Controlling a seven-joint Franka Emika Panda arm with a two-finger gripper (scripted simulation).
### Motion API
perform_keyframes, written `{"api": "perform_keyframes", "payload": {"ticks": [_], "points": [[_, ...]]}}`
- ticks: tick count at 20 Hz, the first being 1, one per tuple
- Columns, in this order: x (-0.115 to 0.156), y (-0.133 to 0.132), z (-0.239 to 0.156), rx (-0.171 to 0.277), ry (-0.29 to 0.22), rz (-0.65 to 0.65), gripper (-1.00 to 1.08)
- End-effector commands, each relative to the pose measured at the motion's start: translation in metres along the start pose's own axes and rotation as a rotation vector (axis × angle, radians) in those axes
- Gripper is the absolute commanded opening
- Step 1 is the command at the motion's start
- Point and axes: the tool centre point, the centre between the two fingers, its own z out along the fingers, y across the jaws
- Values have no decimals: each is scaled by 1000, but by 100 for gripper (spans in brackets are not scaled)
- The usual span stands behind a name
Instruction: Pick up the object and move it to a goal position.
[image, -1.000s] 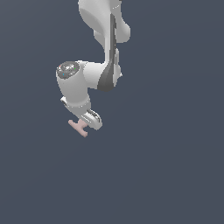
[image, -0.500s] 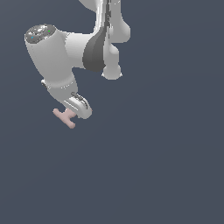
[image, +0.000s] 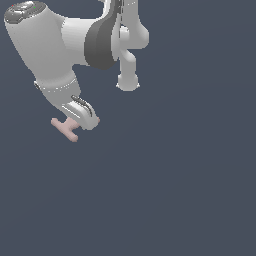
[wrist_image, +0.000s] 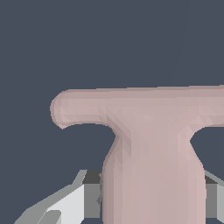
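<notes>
- My end effector (image: 80, 120) is clamped on the pink H-shaped piece (image: 66, 129). In the wrist view a finger (wrist_image: 83, 197) sits against each side of its stem, so the piece (wrist_image: 153, 148) cannot twist out while I carry it.
- I judge that the grip is on the stem because that is the narrowest part and the cross bars on either side stop it from sliding.
- The piece juts out from my fingertips toward about 8 o'clock in the exterior view. One bar and part of the stem are clear of the end effector; the other bar is hidden behind it.
- It is pale pink, matte and smooth, with rounded bar ends and a stem that flares into the bar.
- No counter edge or goal marker shows against the flat grey-blue background, so I cannot tell how far the goal is.
</notes>
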Motion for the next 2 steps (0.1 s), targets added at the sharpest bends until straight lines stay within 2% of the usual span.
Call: {"api": "perform_keyframes", "payload": {"ticks": [1,2], "points": [[1,0,-2,0,-1,-1,-100],[1,0,-2,0,-1,-1,-100]]}}
